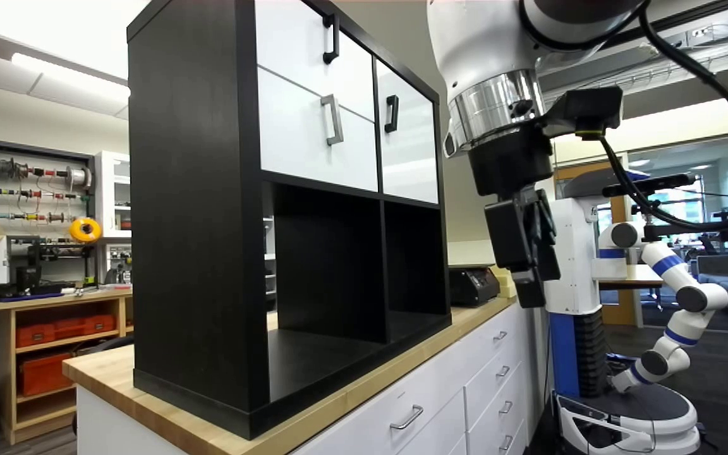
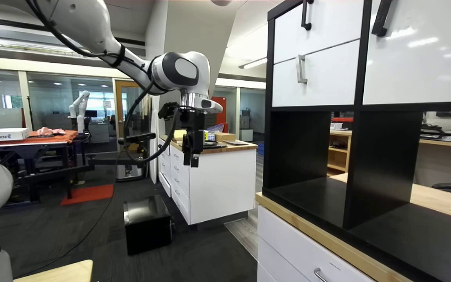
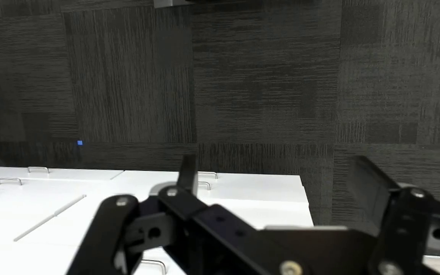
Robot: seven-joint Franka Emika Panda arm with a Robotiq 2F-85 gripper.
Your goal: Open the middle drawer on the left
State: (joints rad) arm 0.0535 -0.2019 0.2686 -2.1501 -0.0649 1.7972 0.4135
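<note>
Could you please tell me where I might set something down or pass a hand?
In the shelf, the left bottom opening under the lower drawer and the right opening under the white door look bare and open at the back, with a divider between. The far counter is crowded with a box and other things.

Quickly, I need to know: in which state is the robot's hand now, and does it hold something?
Hand: open, holding nothing.
</note>
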